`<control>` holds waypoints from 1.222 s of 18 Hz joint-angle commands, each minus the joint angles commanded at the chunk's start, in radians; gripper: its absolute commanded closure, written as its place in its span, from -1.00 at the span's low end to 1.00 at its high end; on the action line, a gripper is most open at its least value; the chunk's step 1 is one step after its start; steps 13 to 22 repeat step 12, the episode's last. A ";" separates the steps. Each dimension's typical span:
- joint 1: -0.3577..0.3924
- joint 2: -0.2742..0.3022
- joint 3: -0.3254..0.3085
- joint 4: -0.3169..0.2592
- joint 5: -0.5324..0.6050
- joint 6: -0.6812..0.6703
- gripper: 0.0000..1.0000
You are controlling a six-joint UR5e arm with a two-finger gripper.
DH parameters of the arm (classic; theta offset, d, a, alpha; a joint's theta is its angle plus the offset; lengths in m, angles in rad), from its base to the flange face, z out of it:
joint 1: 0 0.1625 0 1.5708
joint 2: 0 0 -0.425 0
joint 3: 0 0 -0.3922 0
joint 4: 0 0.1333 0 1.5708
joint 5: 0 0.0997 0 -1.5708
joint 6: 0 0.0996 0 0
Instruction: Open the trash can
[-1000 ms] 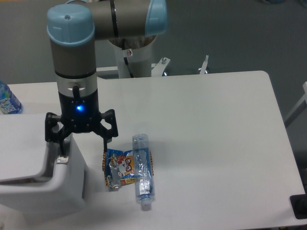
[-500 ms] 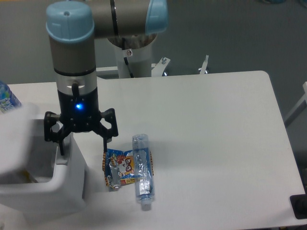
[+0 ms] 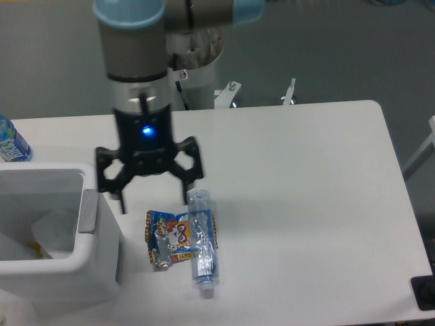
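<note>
Trash can (image 3: 61, 272) sits at the table's (image 3: 306, 204) near-left corner, top open, interior and some scraps visible, no lid over it. Task looks done; nothing left but clearing off. Gripper (image 3: 151, 197) hangs just right of the can's grey bar (image 3: 89, 211), spread wide, empty. Bottle (image 3: 202, 241) and snack packet (image 3: 168, 238) lie right of the can.

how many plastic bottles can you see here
2: one clear bottle lies on the table beside the snack packet, right of the trash can; another is cut off at the left edge.
</note>
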 joint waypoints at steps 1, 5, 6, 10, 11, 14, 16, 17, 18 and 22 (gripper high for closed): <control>0.015 0.000 -0.003 -0.008 0.037 0.030 -1.00; 0.051 0.009 -0.050 -0.073 0.146 0.260 -1.00; 0.071 0.014 -0.067 -0.086 0.166 0.331 -1.00; 0.124 0.037 -0.124 -0.084 0.174 0.554 -1.00; 0.138 0.037 -0.129 -0.083 0.172 0.563 -1.00; 0.150 0.037 -0.127 -0.083 0.169 0.565 -1.00; 0.150 0.037 -0.127 -0.083 0.169 0.565 -1.00; 0.150 0.037 -0.127 -0.083 0.169 0.565 -1.00; 0.150 0.037 -0.127 -0.083 0.169 0.565 -1.00; 0.150 0.037 -0.127 -0.083 0.169 0.565 -1.00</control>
